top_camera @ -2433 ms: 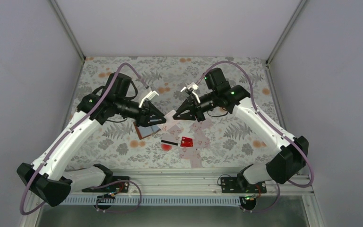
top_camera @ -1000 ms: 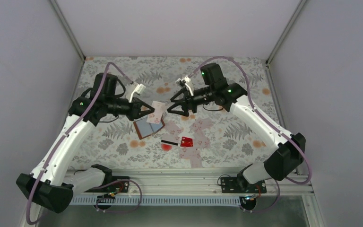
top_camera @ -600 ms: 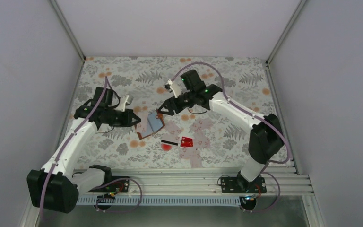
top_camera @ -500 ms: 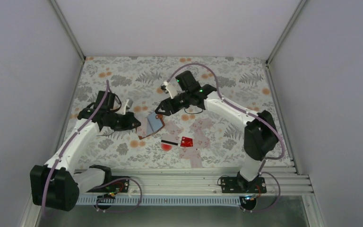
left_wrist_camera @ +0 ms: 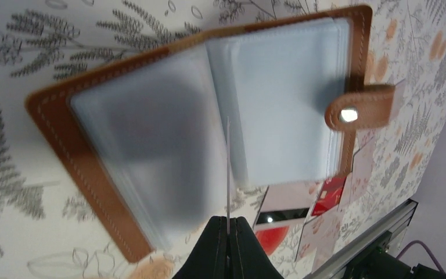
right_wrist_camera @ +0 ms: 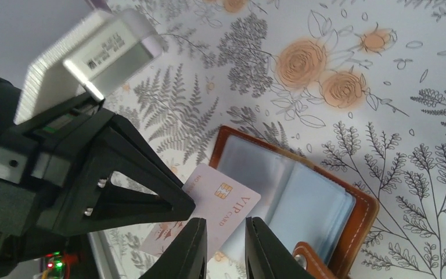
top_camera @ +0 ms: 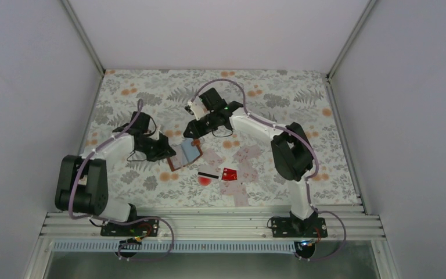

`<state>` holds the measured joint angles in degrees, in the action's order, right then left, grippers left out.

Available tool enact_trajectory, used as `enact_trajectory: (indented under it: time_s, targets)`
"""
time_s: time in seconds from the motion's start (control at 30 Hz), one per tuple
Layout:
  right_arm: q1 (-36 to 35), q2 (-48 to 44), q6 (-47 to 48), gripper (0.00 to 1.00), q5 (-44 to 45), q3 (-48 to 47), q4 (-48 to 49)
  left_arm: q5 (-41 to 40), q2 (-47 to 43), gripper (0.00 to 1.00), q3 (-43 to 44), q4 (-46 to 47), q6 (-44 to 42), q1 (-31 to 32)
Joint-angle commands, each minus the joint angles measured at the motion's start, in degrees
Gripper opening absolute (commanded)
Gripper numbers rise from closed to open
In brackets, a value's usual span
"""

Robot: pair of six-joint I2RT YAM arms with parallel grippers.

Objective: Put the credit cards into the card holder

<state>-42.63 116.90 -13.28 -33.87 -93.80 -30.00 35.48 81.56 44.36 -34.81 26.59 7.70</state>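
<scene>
Left gripper (left_wrist_camera: 227, 224): fingers pressed together on the VIP card (right_wrist_camera: 223, 200), pinched at the middle of one long side. In the left wrist view the card shows edge-on, a thin line running up from the fingertips over the middle of the card holder (left_wrist_camera: 168, 133). In the right wrist view the card's face shows: pale, chip and "VIP card" print, tilted, with its free corner over the holder's left pocket. Can't tell if the card touches the pocket or hangs just above it.

Right gripper (right_wrist_camera: 225, 251): fingers a narrow gap apart, with nothing clearly clamped between them. The card's lower edge shows through the gap; can't tell whether the fingers touch it. In the top view this gripper sits at the holder's upper edge, just right of the left gripper's tip.

Card holder: lying open and flat on the floral tablecloth (top_camera: 279, 96), centre-left of the top view. Brown leather with a stitched rim and pale clear pockets facing up. Its snap tab (left_wrist_camera: 360, 109) sticks out from the right edge in the left wrist view.

Other credit cards lie on the cloth just lower right of the holder in the top view: black-stripe card (top_camera: 208, 174), red card (top_camera: 229, 174) beside it, and pale cards (top_camera: 212, 156) around them. Red spot (top_camera: 204, 181) sits right below the black-stripe card.
</scene>
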Motion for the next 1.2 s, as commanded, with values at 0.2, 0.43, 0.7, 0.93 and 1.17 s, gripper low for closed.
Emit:
enact_trajectory:
  time_s: [0.2, 0.43, 0.7, 0.93, 1.17]
  targets:
    - [1.20, 6.38, 2.45, 0.11, 2.87, -2.03, -3.10, 2.93, 8.43, 0.02, 4.76, 5.68, 1.41, -0.32]
    - [2.92, 8.35, 4.08, 0.08, 3.03, -0.41, -3.16, 2.99, 10.82, 0.02, 5.52, 6.09, 1.87, -0.32]
    - [3.69, 9.45, 5.27, 0.06, 1.62, 1.71, -2.41, 2.67, 11.58, 0.02, 5.48, 6.11, 2.71, -0.19]
    - [3.78, 9.89, 6.68, 0.04, 0.82, 4.32, -1.55, 3.01, 12.94, 0.02, 6.42, 6.13, 3.65, 1.01]
    - [3.96, 9.78, 7.69, 0.04, 0.48, 6.42, -0.89, 0.48, 14.21, 0.02, 6.75, 5.87, 5.31, 2.82]
